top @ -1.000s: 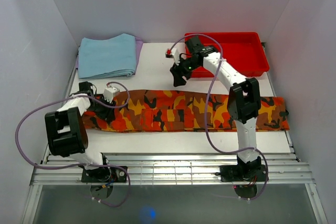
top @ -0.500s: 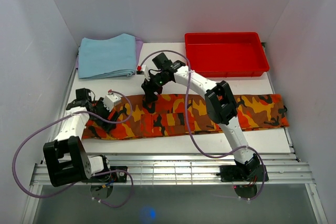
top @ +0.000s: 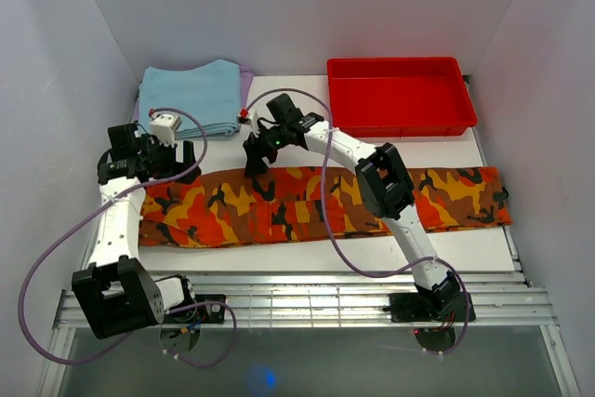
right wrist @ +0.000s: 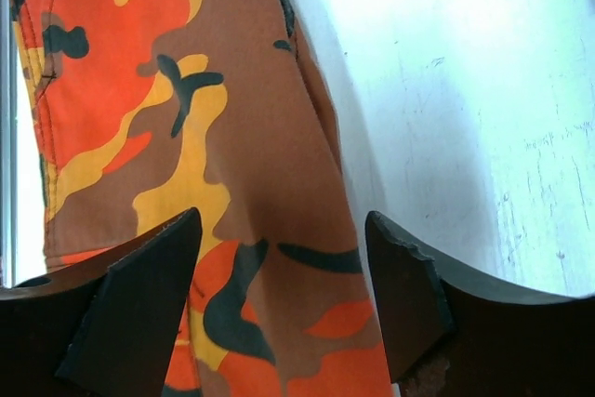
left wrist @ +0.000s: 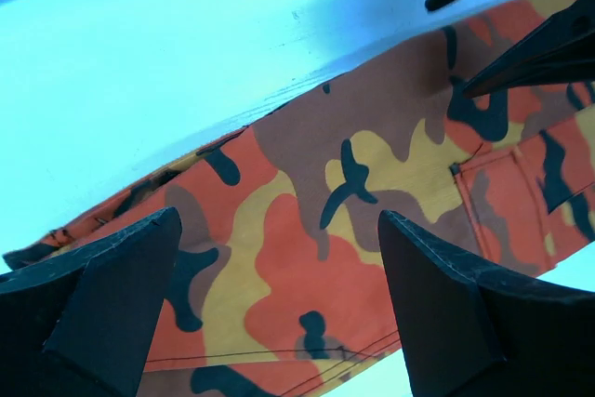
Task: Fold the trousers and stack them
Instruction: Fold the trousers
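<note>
Both spread wide, empty: left claw (left wrist: 279, 220), right claw (right wrist: 281, 220) over trousers (top: 223, 211) far edge.

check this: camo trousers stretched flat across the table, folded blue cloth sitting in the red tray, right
One thing is off. The folded blue cloth lies on the table at the far left, apart from the red tray, as the top external view shows. The trousers are stretched flat across the table.
</note>
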Robot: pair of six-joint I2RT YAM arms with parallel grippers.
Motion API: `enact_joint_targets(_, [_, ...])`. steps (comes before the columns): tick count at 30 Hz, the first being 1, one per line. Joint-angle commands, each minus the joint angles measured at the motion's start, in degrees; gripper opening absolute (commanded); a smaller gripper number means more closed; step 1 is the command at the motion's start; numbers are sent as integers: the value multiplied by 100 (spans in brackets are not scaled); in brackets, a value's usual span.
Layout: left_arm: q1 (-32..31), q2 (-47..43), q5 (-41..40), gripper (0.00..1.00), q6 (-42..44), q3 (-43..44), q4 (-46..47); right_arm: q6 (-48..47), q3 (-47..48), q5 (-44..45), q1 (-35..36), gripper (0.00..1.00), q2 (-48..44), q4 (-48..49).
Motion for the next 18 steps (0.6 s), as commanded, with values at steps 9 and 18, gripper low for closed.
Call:
enact_joint_targets(9, [125, 619, -30, 98, -1159, 734, -210, -41, 3, -482, 24, 42, 358, 136])
enact_joint_targets(18, [160, 970, 154, 93, -1361, 874, -254, -251, -620, 220, 339, 8, -651, 698])
